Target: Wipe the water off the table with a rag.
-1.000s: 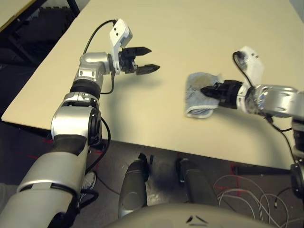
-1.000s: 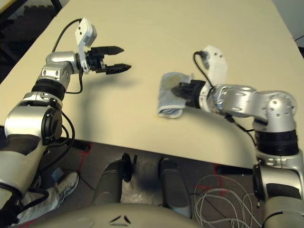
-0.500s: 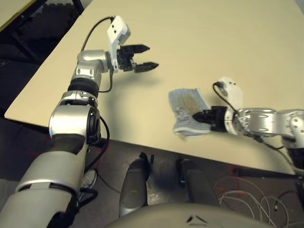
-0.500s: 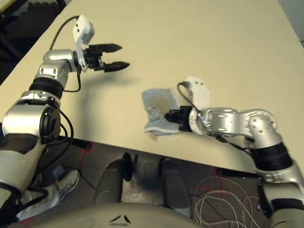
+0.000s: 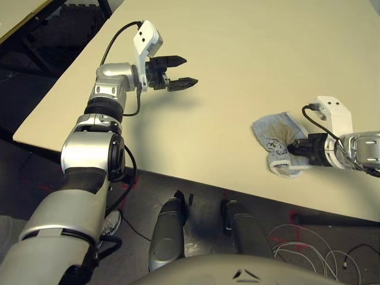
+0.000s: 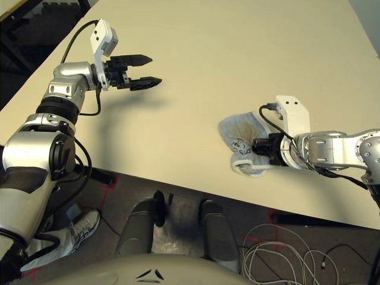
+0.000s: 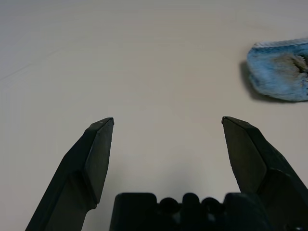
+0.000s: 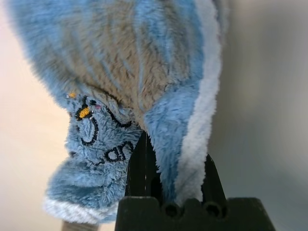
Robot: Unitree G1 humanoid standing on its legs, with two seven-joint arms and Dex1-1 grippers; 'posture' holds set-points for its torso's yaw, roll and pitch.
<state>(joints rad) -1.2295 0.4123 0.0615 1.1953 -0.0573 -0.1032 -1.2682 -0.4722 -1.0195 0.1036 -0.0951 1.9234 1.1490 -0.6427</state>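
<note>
The right pincer (image 6: 260,146) grips the stained blue rag (image 6: 242,135) on the bench (image 6: 184,65); the left pincer (image 5: 189,71) gapes wide.

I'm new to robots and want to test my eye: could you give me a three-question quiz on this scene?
1. Which end effector grips the rag, left or right?
2. True or false: the left end effector is open.
3. Fill in: the stain on the rag's blue cloth is ____.

Key: 1. right; 2. true; 3. brown.
</note>
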